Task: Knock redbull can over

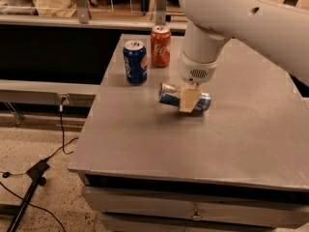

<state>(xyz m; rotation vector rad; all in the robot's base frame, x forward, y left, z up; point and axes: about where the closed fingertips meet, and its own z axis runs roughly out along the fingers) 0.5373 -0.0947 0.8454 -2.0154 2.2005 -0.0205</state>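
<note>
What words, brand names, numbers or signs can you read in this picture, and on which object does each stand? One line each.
"Coca-Cola": white script on the red can, just legible.
"pepsi": lettering running up the blue can, blurred, read with doubt.
redbull can, lying on its side with the end effector across its middle: print too blurred to read.
No other text is readable.
</note>
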